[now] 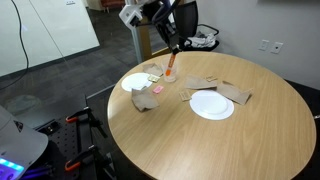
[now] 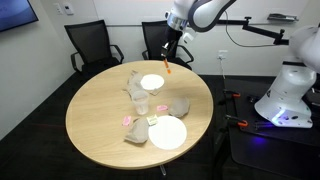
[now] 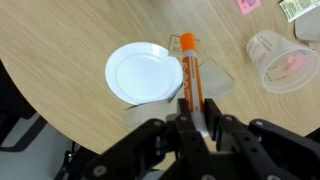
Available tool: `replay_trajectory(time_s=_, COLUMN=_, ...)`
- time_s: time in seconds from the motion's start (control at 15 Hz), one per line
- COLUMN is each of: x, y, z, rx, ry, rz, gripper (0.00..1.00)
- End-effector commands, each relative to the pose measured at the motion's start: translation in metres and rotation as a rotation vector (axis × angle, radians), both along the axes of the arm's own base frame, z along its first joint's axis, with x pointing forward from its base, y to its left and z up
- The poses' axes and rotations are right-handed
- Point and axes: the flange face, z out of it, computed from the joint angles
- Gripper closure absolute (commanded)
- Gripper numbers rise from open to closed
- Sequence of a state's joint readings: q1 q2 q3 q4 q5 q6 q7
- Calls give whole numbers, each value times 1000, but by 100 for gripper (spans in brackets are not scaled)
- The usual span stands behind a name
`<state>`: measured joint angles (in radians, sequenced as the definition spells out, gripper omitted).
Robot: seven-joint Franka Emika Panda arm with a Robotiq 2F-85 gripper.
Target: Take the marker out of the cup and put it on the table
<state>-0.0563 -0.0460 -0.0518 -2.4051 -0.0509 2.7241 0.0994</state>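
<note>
My gripper (image 3: pixel 189 122) is shut on the orange-red marker (image 3: pixel 188 68), which sticks out from between the fingers and hangs in the air over the table (image 3: pixel 60 30). In both exterior views the gripper (image 1: pixel 172 46) (image 2: pixel 172 46) holds the marker (image 1: pixel 172 66) (image 2: pixel 166 63) above the far edge of the round wood table (image 1: pixel 200 140) (image 2: pixel 100 120). The clear cup (image 3: pixel 281 58) stands upright on the table to the side of the marker, apart from it, and has no marker in it. It also shows in an exterior view (image 2: pixel 141 103).
A small white plate (image 3: pixel 142 72) (image 1: pixel 135 82) (image 2: pixel 152 81) lies below the gripper. A second white plate (image 1: pixel 211 104) (image 2: pixel 167 131) lies further in. Crumpled brown paper (image 1: pixel 236 93) (image 2: pixel 179 106) and pink packets (image 3: pixel 248 5) (image 1: pixel 158 90) are scattered about. Black chairs (image 2: pixel 92 45) stand behind the table.
</note>
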Motion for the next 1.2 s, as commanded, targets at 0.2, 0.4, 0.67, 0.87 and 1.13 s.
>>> replay_trajectory(time_s=0.2, x=-11, y=-49, z=-16, rx=98, ry=133, rz=-199, gripper=95)
replay_trajectory(time_s=0.4, x=-12, y=-66, z=-23, rx=120, ry=188, rz=-249, gripper=95)
replay_trajectory(time_s=0.67, x=-9, y=-88, z=-36, rx=142, ry=282, rz=-313, gripper=95)
replay_trajectory(time_s=0.87, x=-1, y=-98, z=-49, rx=161, ry=328, rz=-340, gripper=95)
replay_trajectory(time_s=1.13, x=13, y=-109, z=-73, rx=180, ry=362, rz=-370, gripper=95)
